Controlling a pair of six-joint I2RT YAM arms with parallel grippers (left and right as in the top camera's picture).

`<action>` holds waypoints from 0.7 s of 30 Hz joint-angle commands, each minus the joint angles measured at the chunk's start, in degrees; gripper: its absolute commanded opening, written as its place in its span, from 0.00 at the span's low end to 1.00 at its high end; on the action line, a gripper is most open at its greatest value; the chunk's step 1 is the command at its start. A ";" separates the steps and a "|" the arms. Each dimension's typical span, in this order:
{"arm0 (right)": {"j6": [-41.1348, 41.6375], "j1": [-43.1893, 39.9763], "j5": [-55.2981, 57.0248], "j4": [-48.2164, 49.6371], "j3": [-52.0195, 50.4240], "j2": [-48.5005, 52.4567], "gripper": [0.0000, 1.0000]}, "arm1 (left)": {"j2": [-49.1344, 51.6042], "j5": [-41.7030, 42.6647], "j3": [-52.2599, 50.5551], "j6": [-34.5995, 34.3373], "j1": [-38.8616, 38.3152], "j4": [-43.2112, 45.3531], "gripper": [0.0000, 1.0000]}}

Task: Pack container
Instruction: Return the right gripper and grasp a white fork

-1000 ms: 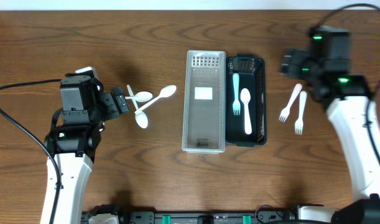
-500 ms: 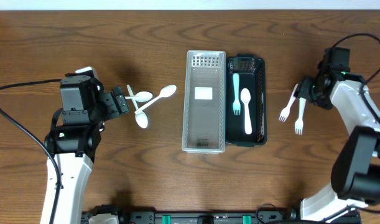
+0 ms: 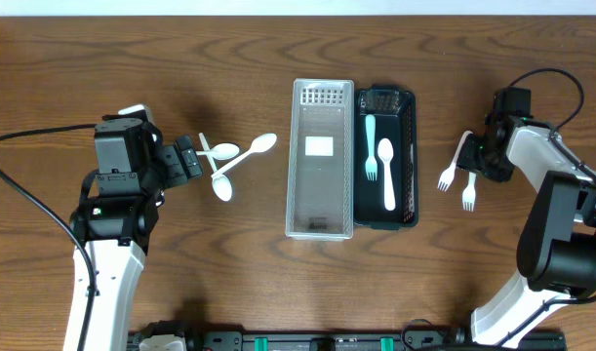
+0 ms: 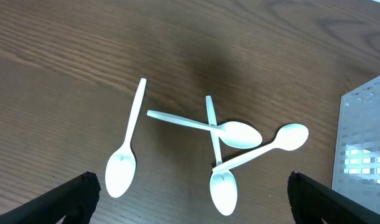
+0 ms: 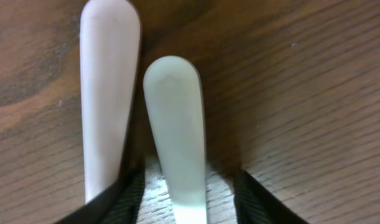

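Black tray [image 3: 413,156]: one fork [image 3: 370,146], one spoon [image 3: 386,175] packed. Four spoons [image 4: 236,134] left of tray, left gripper [image 4: 190,193] spread wide. Two forks [image 3: 470,185] right of tray, unpacked; right gripper [image 5: 186,186] spread astride handle [image 5: 174,124].

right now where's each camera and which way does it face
overhead: above the table, straight down on bin, tray, spoons, forks; both arms show
left wrist: on left arm, down at four spoons; its fingers in bottom corners
right wrist: close over two fork handles; its fingers at bottom edge
shared: overhead and left wrist both show spoons and bin
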 commanded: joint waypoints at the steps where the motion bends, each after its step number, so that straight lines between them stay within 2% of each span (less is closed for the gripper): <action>1: -0.04 0.04 -0.13 1.14 -2.64 0.72 0.39 | 0.22 -0.09 0.98 0.96 -0.22 -0.11 0.98; 4: -0.04 0.04 -0.13 1.31 -3.61 0.72 0.26 | 0.22 -0.07 0.98 0.94 -0.22 -0.11 0.98; 6: -0.07 0.04 -0.13 0.85 -3.61 0.72 0.11 | 0.22 -0.07 0.98 0.94 -0.22 -0.11 0.98; 9: -0.04 0.11 -0.33 0.15 -3.56 -0.63 0.03 | 0.22 -0.07 0.98 0.94 -0.22 -0.11 0.98; 13: 0.85 0.17 -1.51 -1.66 -2.93 -6.69 0.01 | 0.22 -0.09 0.98 0.94 -0.22 -0.11 0.98; 17: 1.68 1.18 -5.07 -2.45 -2.40 -18.01 0.01 | 0.22 -0.07 0.98 0.96 -0.22 -0.11 0.98; 21: 1.66 5.38 -6.71 -0.22 -2.40 -29.55 0.06 | 0.22 -0.07 0.98 0.96 -0.22 -0.11 0.98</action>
